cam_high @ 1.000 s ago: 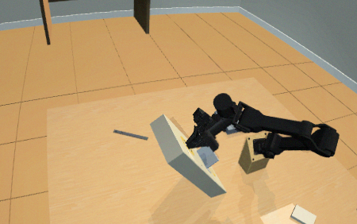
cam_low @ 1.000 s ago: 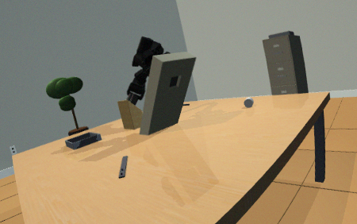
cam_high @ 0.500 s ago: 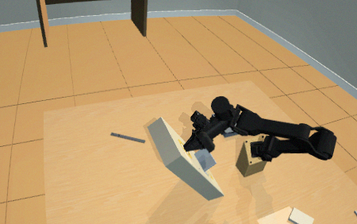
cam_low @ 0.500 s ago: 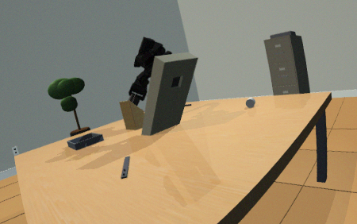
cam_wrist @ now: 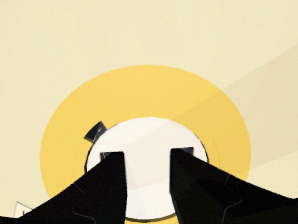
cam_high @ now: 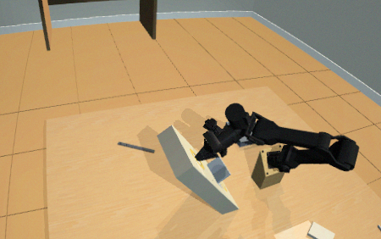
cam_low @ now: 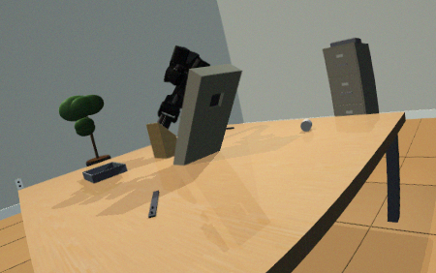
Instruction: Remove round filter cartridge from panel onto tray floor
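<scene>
The pale service panel (cam_high: 192,186) (cam_low: 203,128) (cam_wrist: 150,30) stands tilted on the table. In the wrist view, the round white face of the filter cartridge (cam_wrist: 149,132) sits inside a yellow ring (cam_wrist: 150,90), with a dark notch (cam_wrist: 95,132) at its upper left. My gripper (cam_high: 197,158) (cam_wrist: 145,159) is at the panel front, with its fingertips in the two slots, shut on the cartridge. The exterior view does not show the fingertips behind the panel. How far the cartridge stands out cannot be told. The dark tray (cam_low: 104,173) (cam_high: 245,143) lies apart from the panel, partly behind the arm in the top view.
A blue-grey block (cam_high: 218,170) is at the panel front, close below the gripper. The arm's base is by a tan box (cam_high: 267,178) (cam_low: 162,141). A dark bar (cam_high: 135,147) (cam_low: 153,203) lies behind the panel. A grey round object (cam_low: 306,125) and a small plant (cam_low: 84,127) stand farther off.
</scene>
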Action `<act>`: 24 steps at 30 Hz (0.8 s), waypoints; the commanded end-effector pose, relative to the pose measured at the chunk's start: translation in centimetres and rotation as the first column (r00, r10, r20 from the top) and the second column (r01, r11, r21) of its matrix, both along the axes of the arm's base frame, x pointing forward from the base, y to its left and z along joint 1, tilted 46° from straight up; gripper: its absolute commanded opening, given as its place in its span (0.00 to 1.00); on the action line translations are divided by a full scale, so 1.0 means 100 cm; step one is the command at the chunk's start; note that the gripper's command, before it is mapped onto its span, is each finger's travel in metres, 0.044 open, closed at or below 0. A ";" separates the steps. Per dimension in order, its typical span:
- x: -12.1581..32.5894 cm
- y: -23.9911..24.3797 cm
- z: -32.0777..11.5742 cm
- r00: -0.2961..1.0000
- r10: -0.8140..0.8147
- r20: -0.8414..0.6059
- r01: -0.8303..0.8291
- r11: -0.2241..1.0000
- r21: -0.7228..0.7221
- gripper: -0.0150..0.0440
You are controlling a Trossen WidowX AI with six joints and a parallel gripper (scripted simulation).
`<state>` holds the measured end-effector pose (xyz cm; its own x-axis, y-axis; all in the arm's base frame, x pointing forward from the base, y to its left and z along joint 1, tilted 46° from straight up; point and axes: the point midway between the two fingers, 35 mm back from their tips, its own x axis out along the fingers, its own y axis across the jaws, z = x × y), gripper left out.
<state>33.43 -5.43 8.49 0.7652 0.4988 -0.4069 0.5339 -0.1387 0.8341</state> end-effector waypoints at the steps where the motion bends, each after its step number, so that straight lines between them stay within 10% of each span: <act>1: 0.003 0.003 0.000 0.996 -0.048 -0.069 0.054 0.994 0.090 0.25; 24: 0.002 0.002 0.000 0.834 -0.175 -0.524 0.477 0.705 0.525 0.25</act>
